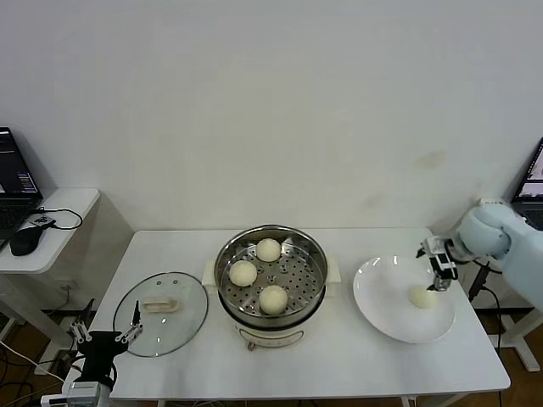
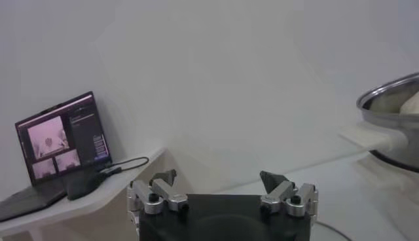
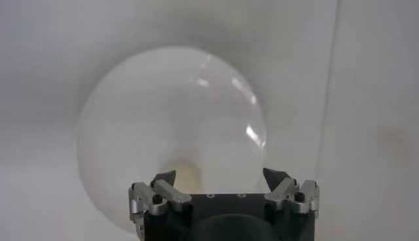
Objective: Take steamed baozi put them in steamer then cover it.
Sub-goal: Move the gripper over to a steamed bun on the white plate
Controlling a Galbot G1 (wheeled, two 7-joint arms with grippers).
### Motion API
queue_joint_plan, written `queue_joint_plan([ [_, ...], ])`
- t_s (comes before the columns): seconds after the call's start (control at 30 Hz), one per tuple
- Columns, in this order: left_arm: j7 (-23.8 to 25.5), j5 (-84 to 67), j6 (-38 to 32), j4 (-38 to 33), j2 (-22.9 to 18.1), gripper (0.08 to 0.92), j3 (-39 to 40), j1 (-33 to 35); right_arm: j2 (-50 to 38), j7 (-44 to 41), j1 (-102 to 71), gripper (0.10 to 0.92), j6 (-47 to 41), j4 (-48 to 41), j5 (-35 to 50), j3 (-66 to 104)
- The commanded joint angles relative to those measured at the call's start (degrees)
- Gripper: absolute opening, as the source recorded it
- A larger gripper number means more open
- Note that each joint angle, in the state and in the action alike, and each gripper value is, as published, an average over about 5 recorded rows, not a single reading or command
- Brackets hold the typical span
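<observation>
Three cream-white baozi (image 1: pixel 269 249) (image 1: pixel 243 273) (image 1: pixel 273 298) lie on the perforated tray of the shiny steamer (image 1: pixel 231 254) at the table's middle. A further baozi (image 1: pixel 423 297) rests on the white plate (image 1: pixel 382 297) at the right. My right gripper (image 1: pixel 438 275) hovers open just above this bun; in the right wrist view the baozi (image 3: pixel 186 175) shows partly between the gripper's (image 3: pixel 220 178) spread fingers. The glass cover (image 1: pixel 161 313) with its cream handle lies flat to the left of the steamer. My left gripper (image 1: pixel 109 333) stays open at the table's front left corner, near the cover's edge.
A side table (image 1: pixel 59 220) at the far left carries a laptop (image 2: pixel 62 141) and a black mouse (image 1: pixel 25 240). The steamer's rim and cream handle (image 2: pixel 370 137) show in the left wrist view. Another laptop (image 1: pixel 530 182) stands at the far right, behind my right arm.
</observation>
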Motion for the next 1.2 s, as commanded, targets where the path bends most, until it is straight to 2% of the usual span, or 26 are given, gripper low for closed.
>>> queue_joint_plan([
  [0.03,0.0,0.0,0.0,0.1,0.1,0.823,-0.1,0.1,0.6,1.3,-14.3,0.823,1.1,-6.9,-6.6,10.2],
  [0.47,0.0,0.1,0.0,-0.1,0.0,0.823,-0.9,0.9,8.5,4.0,-14.8,0.823,2.4,-12.9,-8.4,12.0],
  [0.73,0.0,0.1,0.0,-0.1,-0.2,0.823,-1.0,1.0,10.2,4.1,-14.3,0.821,2.2,-13.9,-9.0,11.8],
  [1.0,-0.1,0.2,-0.2,0.4,-0.5,0.823,-0.9,0.9,10.5,4.0,-14.1,0.732,2.4,-14.7,-9.8,12.2],
  [1.2,-0.1,0.2,-0.1,0.0,-0.5,0.823,-0.9,0.9,10.6,3.1,-13.4,0.700,2.6,-15.0,-9.8,12.1],
])
